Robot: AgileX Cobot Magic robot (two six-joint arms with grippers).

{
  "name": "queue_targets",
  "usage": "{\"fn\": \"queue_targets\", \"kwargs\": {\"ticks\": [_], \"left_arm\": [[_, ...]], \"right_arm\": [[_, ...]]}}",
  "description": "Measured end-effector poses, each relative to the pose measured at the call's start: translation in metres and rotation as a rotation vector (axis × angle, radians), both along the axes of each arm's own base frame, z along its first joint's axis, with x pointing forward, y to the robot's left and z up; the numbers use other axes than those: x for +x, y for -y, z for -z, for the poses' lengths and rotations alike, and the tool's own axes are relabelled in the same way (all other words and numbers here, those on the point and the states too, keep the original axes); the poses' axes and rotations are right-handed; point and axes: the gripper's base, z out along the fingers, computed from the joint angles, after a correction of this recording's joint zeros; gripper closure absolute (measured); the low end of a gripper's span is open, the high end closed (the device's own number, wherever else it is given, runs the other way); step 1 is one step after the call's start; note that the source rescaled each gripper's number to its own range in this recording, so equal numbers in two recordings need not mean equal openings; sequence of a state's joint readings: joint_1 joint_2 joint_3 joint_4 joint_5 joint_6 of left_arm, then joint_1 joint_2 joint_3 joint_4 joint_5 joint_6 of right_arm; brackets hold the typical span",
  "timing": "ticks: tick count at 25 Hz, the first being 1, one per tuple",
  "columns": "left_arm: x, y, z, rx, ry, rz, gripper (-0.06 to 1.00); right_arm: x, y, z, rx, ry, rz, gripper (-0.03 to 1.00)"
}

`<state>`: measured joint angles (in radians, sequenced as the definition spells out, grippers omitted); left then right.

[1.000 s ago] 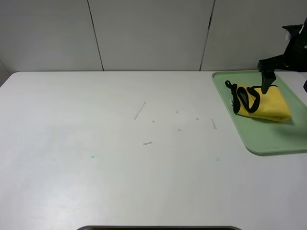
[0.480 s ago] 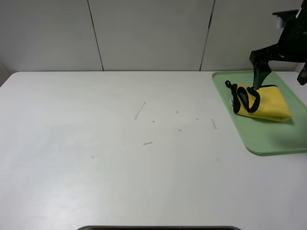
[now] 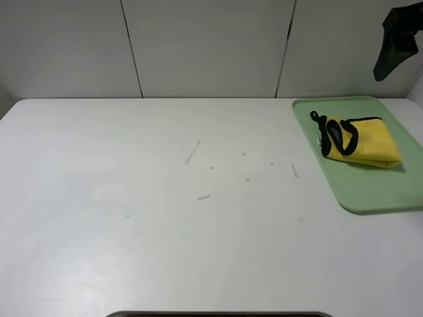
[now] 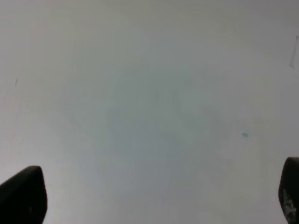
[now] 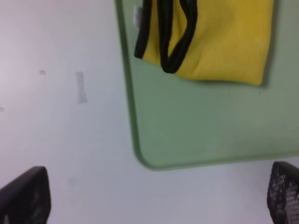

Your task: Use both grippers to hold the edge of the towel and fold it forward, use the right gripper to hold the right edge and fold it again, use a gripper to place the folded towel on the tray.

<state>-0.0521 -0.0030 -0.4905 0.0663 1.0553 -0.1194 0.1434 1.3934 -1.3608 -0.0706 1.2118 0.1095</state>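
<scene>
I see a white bench (image 3: 165, 218) under a grey panelled wall. My left gripper (image 4: 149, 196) hangs released over bare bench. Since a second ago my right gripper (image 5: 154, 196) has lifted off the towel (image 3: 360, 140), jaws wide apart. The towel lies folded on the tray (image 3: 370, 191) at the far right corner, long axis left-right.

The yellow towel (image 3: 362, 140) with black edging lies folded into a compact bundle on the pale green tray (image 3: 370, 191), nothing gripping it. Its black-trimmed edges bunch in loops at the end facing the table's middle. The tray sits flat at the table's far right, the towel in its rear half.
</scene>
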Motion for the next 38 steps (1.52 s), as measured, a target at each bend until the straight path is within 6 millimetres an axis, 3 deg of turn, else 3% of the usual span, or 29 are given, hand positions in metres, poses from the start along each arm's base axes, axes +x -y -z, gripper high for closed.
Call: {"fn": "queue_targets", "kwargs": {"ticks": [14,24,25,31,38], "left_arm": [[0.000,0.000,0.000,0.000,0.000,0.000,-0.05],[0.000,0.000,0.000,0.000,0.000,0.000,-0.05],[0.000,0.000,0.000,0.000,0.000,0.000,-0.05],[0.000,0.000,0.000,0.000,0.000,0.000,-0.05],[0.000,0.000,0.000,0.000,0.000,0.000,-0.05]], "right_arm": [[-0.109,0.015,-0.019,0.029,0.161,-0.007,-0.03],[-0.189,0.021,-0.017,0.112,0.328,-0.026,-0.03],[-0.189,0.021,-0.017,0.112,0.328,-0.026,-0.03],[-0.231,0.026,-0.001,0.138,0.424,-0.034,-0.03],[-0.252,0.031,0.036,0.126,0.480,0.038,-0.03]]}}
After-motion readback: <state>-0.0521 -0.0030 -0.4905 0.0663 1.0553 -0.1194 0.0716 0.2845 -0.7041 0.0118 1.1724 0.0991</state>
